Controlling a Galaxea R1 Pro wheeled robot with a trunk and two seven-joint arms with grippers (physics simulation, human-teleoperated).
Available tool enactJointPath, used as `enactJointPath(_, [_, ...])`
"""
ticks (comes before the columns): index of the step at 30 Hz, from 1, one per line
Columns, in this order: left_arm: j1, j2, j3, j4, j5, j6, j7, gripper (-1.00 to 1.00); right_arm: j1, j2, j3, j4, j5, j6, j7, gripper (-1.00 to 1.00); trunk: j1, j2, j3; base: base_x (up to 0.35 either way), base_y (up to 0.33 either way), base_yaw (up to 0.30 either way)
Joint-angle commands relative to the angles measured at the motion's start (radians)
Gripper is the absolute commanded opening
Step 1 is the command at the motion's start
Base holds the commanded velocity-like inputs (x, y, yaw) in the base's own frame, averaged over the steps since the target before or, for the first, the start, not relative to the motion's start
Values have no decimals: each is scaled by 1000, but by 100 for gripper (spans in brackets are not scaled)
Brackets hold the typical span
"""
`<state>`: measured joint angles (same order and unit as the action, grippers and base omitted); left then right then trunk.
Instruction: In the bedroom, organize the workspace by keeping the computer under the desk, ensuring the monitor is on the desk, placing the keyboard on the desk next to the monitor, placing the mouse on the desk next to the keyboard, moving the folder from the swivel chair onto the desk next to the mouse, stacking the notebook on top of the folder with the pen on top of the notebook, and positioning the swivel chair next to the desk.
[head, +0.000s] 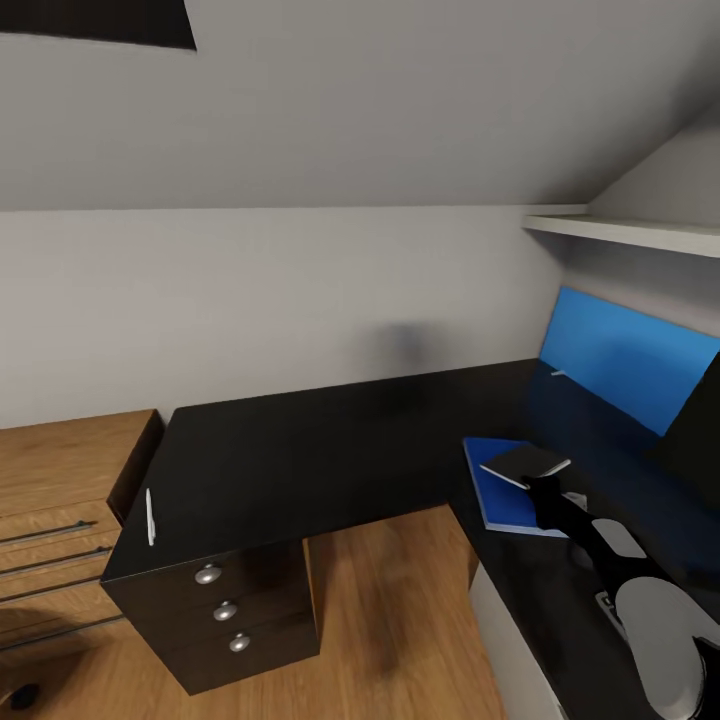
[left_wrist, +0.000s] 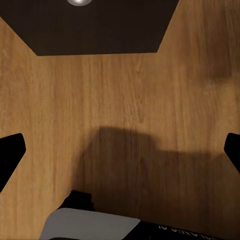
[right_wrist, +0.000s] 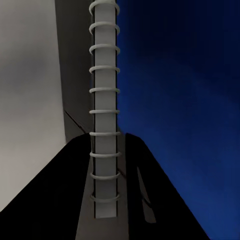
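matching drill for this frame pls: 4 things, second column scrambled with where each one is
Things:
1. pen
2. notebook
3. folder
4. right gripper

Places:
A. flat on the desk, partly under the notebook
B. alone near the desk's left edge, above the drawers
C. jaws closed on the notebook's spiral edge
D. held over the blue folder

Pairs: 1-B, 2-D, 3-A, 4-C
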<state>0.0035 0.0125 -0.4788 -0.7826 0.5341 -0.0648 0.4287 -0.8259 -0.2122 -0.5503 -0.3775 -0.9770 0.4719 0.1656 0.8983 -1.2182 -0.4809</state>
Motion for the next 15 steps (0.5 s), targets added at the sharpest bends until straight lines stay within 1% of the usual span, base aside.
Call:
enactJointPath(1, [0,1,-6,-1,10,-6,6,100,-1,0,-8,0,0,7,2,-100,0,-1,-1,5,50,0])
enactJointPath(6, [0,1,-6,-1,10,-8,6,100,-1,1,-7,2,1,7,2,-100,0,-1,-1,51,113,0])
enactJointPath(15, [0,2,-6,-1,9,-9,7,100,-1,1,-7,1,1,5,2,-100,0,-1,-1,9,20,0])
